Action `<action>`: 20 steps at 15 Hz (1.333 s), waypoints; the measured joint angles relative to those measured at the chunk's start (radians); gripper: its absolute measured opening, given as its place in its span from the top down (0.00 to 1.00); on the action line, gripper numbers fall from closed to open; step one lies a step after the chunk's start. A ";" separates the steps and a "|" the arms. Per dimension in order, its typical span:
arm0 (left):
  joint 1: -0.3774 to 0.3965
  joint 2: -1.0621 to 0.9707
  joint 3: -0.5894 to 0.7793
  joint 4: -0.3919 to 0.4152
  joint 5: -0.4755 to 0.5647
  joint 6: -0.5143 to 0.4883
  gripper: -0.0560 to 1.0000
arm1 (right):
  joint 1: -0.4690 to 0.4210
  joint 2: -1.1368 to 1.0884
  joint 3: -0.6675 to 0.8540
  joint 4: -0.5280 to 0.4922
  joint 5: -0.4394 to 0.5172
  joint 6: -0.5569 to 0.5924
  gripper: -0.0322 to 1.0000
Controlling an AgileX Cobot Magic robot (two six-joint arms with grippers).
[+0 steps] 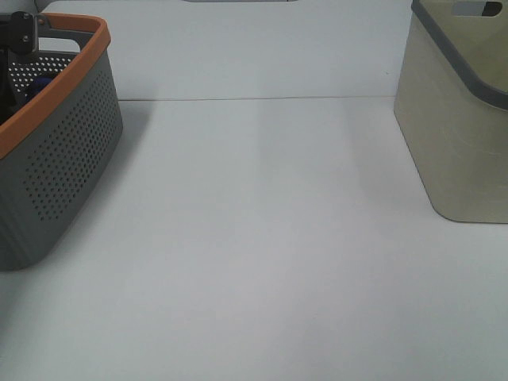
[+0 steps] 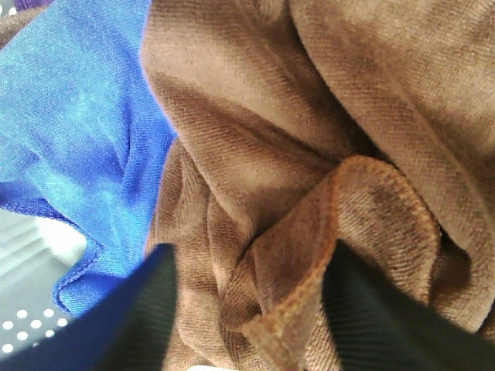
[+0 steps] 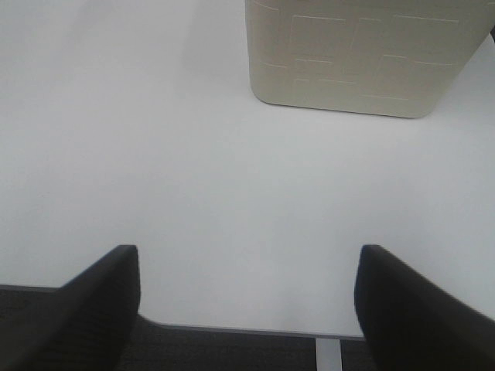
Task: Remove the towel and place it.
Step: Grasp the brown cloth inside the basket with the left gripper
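Observation:
The towel (image 2: 309,131) is a reddish-brown cloth, bunched in folds inside the grey basket with the orange rim (image 1: 71,151). It fills most of the left wrist view. My left gripper (image 2: 251,309) is down in that basket, its jaws apart and straddling a hemmed fold of the towel. The cloth lies between both fingers. In the exterior high view only part of the left arm (image 1: 20,36) shows above the basket rim, and the towel is hidden there. My right gripper (image 3: 247,309) is open and empty above the table's near edge.
A blue cloth (image 2: 77,131) lies beside the towel in the grey basket. A beige basket with a grey rim (image 1: 460,119) stands at the right of the white table (image 1: 262,238) and also shows in the right wrist view (image 3: 356,54).

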 joint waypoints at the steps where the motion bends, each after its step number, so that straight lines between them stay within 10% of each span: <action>1: -0.002 0.000 0.000 0.000 0.000 0.000 0.55 | 0.000 0.000 0.000 0.000 0.000 0.000 0.23; 6: -0.002 0.004 0.000 -0.024 0.024 -0.019 0.95 | 0.000 0.000 0.000 0.000 0.000 0.000 0.23; 20: -0.014 -0.297 -0.168 -0.096 0.247 -0.285 0.95 | 0.000 0.000 0.000 0.000 0.000 0.000 0.23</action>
